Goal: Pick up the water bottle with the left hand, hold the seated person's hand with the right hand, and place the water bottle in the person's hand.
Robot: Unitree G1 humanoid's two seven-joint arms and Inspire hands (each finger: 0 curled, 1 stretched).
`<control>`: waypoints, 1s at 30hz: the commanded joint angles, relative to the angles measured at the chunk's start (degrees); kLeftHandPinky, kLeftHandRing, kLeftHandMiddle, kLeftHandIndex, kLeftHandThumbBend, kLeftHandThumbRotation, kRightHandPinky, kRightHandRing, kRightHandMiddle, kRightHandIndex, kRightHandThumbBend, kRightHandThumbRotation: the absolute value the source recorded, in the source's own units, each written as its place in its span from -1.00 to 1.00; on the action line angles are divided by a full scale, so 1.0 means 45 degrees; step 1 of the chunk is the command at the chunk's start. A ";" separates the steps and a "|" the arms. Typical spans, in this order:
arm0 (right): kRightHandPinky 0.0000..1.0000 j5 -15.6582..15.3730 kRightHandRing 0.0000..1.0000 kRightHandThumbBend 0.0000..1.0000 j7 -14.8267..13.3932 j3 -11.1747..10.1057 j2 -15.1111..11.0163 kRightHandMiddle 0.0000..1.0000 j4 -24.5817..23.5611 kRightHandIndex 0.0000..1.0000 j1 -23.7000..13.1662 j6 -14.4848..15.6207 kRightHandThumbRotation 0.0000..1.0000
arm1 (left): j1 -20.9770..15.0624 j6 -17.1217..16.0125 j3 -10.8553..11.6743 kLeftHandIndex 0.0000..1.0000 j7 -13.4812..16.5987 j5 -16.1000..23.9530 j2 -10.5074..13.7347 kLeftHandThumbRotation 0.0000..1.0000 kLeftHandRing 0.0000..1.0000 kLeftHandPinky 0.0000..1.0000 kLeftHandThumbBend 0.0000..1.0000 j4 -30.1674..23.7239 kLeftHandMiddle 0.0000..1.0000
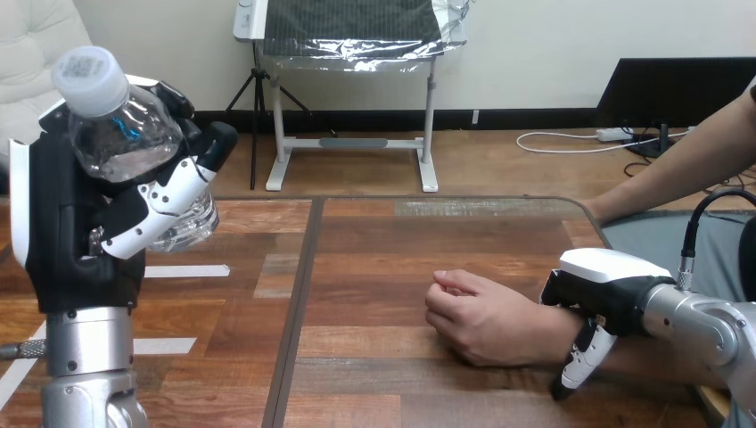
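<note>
My left hand (pixel 80 232) is raised high at the left of the head view, its fingers and thumb curled round a clear water bottle (pixel 125 134) with a white cap, tilted toward the camera. The person's hand (pixel 486 316) rests as a loose fist on the wooden table (pixel 374 259), right of the middle. My right hand (pixel 606 294) sits over the person's wrist, its fingers hanging down on the near side of it. Whether they grip the wrist I cannot tell.
The person's other forearm (pixel 677 169) comes in from the right edge at the table's far right corner. Strips of white tape (pixel 178 272) lie on the table's left part.
</note>
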 commanded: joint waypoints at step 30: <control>-0.72 0.0768 -0.63 0.72 0.0462 -0.0366 0.0109 -0.51 0.0024 -0.48 0.0459 -0.0005 -0.95 | -0.0879 -0.0220 -0.0164 -0.20 -0.0041 -0.0087 -0.0212 -1.00 -0.45 -0.57 0.11 -0.0180 -0.32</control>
